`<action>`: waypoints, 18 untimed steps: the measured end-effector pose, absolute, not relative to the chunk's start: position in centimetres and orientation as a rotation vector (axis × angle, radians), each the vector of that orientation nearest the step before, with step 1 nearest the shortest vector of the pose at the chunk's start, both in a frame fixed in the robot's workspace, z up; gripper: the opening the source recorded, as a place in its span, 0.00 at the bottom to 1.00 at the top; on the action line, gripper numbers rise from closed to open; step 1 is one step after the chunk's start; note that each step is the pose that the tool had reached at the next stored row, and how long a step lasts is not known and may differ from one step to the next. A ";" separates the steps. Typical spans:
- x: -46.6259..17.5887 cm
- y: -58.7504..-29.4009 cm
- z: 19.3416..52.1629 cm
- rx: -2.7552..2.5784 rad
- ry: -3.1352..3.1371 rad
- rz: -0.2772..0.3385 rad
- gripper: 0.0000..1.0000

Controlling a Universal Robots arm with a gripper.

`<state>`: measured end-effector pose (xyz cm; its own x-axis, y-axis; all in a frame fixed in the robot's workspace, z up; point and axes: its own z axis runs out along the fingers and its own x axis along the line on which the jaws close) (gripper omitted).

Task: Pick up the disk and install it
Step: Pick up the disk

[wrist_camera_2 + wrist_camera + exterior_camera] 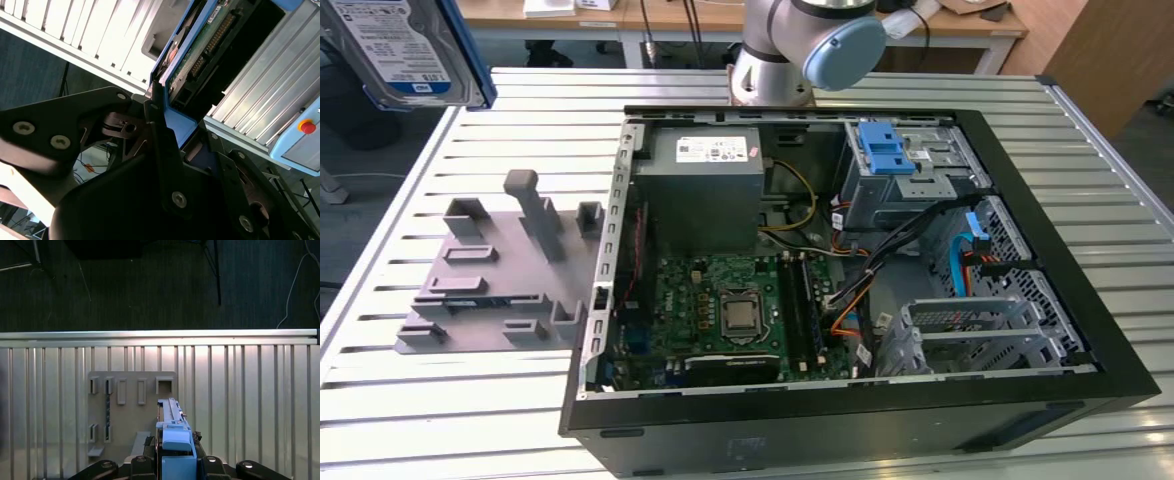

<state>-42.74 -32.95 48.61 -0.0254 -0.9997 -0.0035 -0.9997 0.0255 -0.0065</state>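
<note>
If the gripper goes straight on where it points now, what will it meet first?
Probably the grey stand, which lies beyond the disk the gripper holds; depth is unclear.

Robotics lab or workshop: 1 robot arm point(774, 60) mounted on a slatted aluminium table point(440, 405), open computer case point(854, 412) and grey plastic stand point(494, 285) on top, wooden desks point(667, 12) behind.
</note>
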 end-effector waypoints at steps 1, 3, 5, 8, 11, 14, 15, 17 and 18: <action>-42.7 -33.0 48.6 -2.188 2.244 -0.004 0.36; -42.7 -33.3 48.6 -2.188 2.244 -0.003 0.36; -42.6 -33.5 48.6 -2.188 2.244 -0.003 0.36; -42.3 -33.7 48.6 -2.188 2.244 -0.003 0.36; -42.1 -33.8 48.6 -2.188 2.244 -0.003 0.36; -41.7 -33.9 48.6 -2.188 2.245 -0.003 0.36; -41.6 -33.9 48.6 -2.188 2.245 -0.003 0.36; -41.3 -34.0 48.6 -2.189 2.245 -0.002 0.36; -41.2 -34.0 48.6 -2.189 2.245 -0.001 0.36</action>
<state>-41.20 -34.04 48.60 -0.0254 -0.9997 -0.0037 -0.9997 0.0254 -0.0047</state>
